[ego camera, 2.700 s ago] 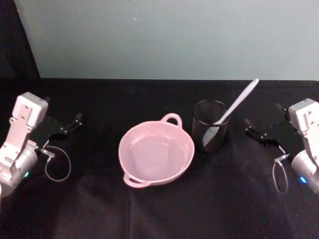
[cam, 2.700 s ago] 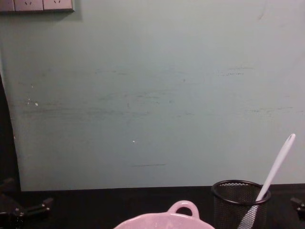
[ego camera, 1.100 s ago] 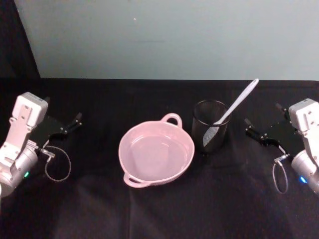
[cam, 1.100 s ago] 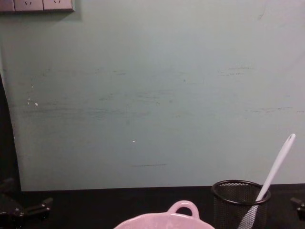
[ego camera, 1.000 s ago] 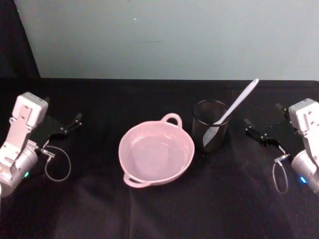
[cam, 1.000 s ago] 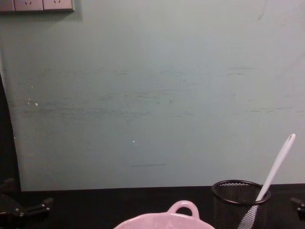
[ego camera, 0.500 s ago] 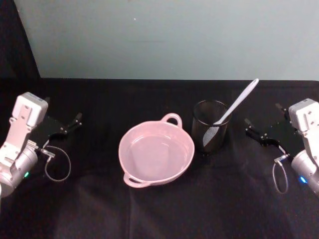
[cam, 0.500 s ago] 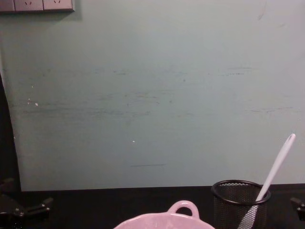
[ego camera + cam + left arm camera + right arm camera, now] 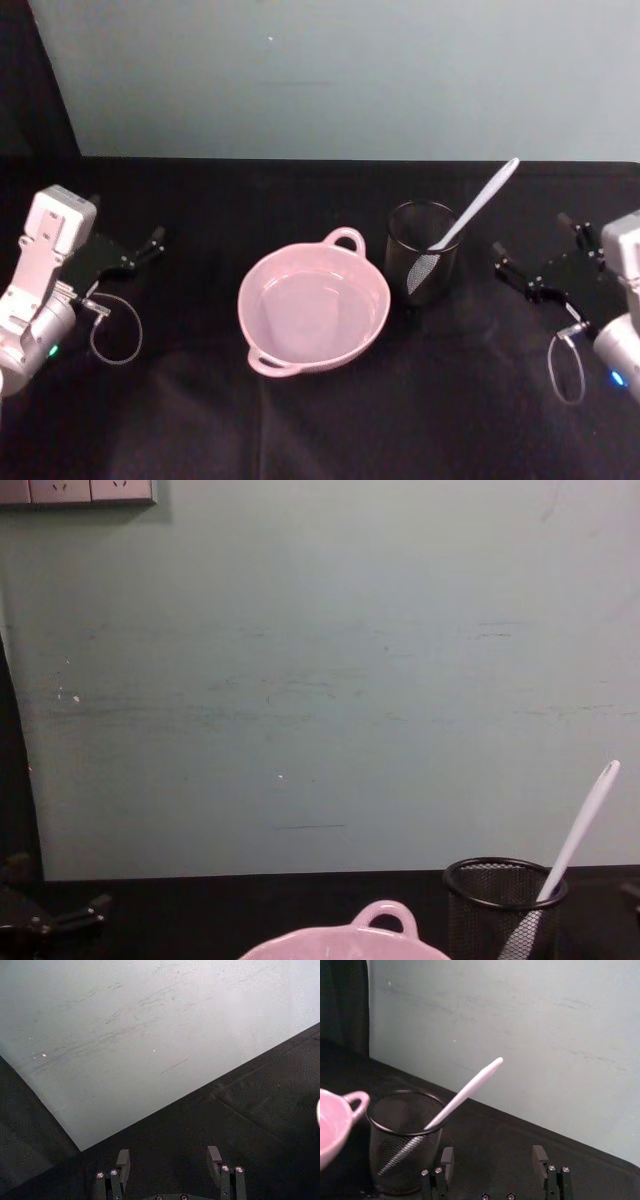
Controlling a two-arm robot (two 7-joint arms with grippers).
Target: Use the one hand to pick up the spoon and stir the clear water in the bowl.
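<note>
The black two-fingered right gripper [image 9: 532, 236], fingers spread and empty, is seen at the table's right side. The left gripper [image 9: 125, 218], likewise spread, is parked at the left. The slim white plastic spoon [image 9: 480, 205] is stood tilted in a black wire-mesh cup [image 9: 420, 268], just right of the pale pink glossy bowl [image 9: 246, 300]. The black cloth table [image 9: 300, 200] is backed by a pale green wall [image 9: 350, 80] bearing white sockets [image 9: 75, 490].

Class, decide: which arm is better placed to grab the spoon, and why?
Right: the spoon leans in the mesh cup beside the open right gripper; the left gripper sits beyond the bowl.
</note>
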